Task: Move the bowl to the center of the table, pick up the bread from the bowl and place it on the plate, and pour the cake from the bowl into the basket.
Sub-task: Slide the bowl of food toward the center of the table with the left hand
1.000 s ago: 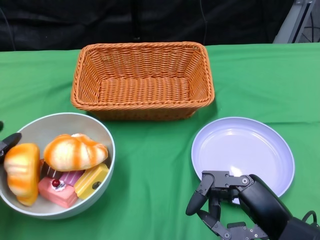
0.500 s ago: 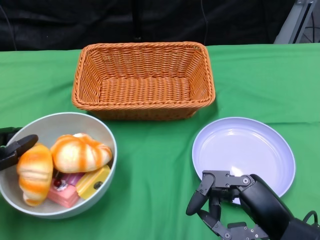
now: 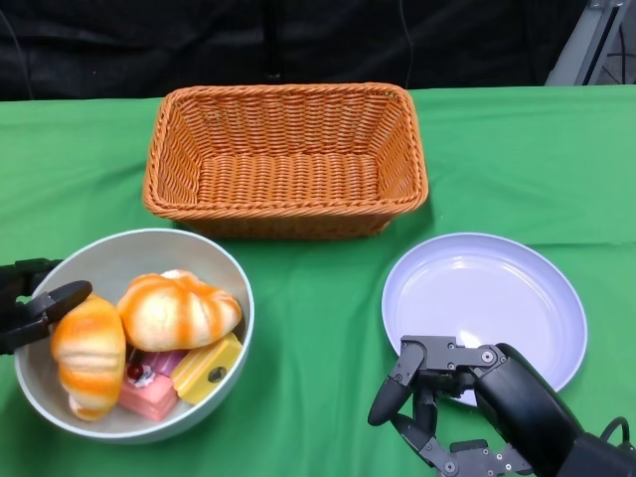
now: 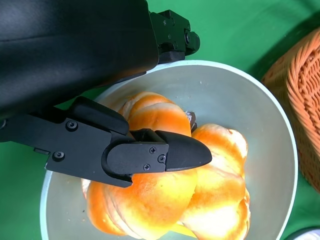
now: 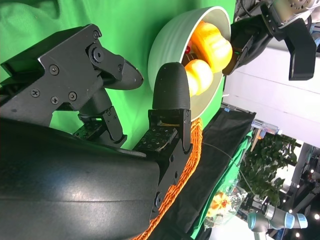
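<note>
Nearest to us, our right hand hovers low over the green bench at the near rim of the white plate, fingers curled nearly shut and holding nothing. The plate lies bare, waiting for bread.

At the near left, our left hand is at the bowl's left rim: the left wrist view shows one finger reaching over the rim above the bread, with the rest of the hand outside the wall, so we judge the rim sits between open fingers. The bowl sits left of the bench's middle. Inside lie two orange-striped bread rolls on top of the cake pieces, one pink with a cherry and one yellow.

The step in hand, as we read it, is sliding the bowl toward the centre. To do it well, we keep the open hand against the rim and drag the bowl flat along the cloth, never tilting it, since the rolls ride high and could tumble out. We aim for the open green between bowl and plate, stopping short of the plate.

Farthest off, the wicker basket stands empty, just beyond the bowl.
</note>
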### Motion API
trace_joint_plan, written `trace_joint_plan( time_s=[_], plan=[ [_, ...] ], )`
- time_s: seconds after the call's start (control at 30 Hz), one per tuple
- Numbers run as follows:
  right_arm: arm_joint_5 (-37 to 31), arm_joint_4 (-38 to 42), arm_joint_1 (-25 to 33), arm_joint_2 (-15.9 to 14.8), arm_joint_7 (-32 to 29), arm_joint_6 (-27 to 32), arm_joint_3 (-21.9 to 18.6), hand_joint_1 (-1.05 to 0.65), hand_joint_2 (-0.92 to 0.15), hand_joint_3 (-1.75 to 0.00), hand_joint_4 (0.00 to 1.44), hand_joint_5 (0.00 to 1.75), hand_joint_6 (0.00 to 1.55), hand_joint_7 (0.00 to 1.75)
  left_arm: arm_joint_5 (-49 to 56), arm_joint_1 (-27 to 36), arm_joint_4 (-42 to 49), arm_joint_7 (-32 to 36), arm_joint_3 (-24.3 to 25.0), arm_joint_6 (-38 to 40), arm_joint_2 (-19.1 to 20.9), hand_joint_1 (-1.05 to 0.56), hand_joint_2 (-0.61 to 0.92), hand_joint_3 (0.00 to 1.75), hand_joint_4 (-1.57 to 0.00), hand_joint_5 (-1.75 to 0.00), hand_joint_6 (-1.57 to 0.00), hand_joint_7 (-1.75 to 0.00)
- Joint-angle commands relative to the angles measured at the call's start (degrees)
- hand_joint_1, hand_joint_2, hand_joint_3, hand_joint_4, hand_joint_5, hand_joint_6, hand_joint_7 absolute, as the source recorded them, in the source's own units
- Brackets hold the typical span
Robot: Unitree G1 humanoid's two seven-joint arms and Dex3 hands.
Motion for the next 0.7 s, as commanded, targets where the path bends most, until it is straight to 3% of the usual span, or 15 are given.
trace_joint_plan(
  time_s=[0.03,0.23,0.47,0.6,0.7],
  plan=[
    [0.2,-0.3,-0.1,-0.2,-0.4,0.3,-0.2,0.03,-0.48,-1.07,0.78,1.73,0.79,1.18,-1.1,1.7,-2.9,-0.3,0.3,2.0,0.2,-0.75,0.92,0.39,0.00,0.00,0.00,0.00],
    [0.1,-0.4,-0.1,-0.3,-0.5,0.3,-0.1,0.04,-0.47,-1.08,0.78,1.72,0.80,1.18,-3.1,3.1,-6.8,-0.8,0.5,6.0,0.1,-0.73,0.92,0.38,0.00,0.00,0.00,0.00],
    [0.1,0.6,-0.3,-0.4,-0.6,-0.6,-0.2,0.02,-0.48,-1.08,0.78,1.74,0.80,1.18,-11.9,3.9,-11.1,0.5,6.3,18.2,-2.7,-0.64,0.92,0.35,0.00,0.00,0.00,0.00],
    [0.1,0.7,-0.3,-0.4,-0.6,-0.6,-0.2,0.02,-0.48,-1.07,0.78,1.74,0.80,1.18,-12.5,4.3,-12.6,1.1,6.5,20.1,-2.7,-0.65,0.92,0.35,0.00,0.00,0.00,0.00],
    [0.0,1.4,-0.7,-0.4,-0.8,-1.2,-0.3,0.02,-0.48,-1.07,0.77,1.73,0.80,1.17,-15.7,5.8,-19.3,2.4,8.0,26.4,-4.6,-0.67,0.92,0.37,0.00,0.00,0.00,0.00]
  ],
)
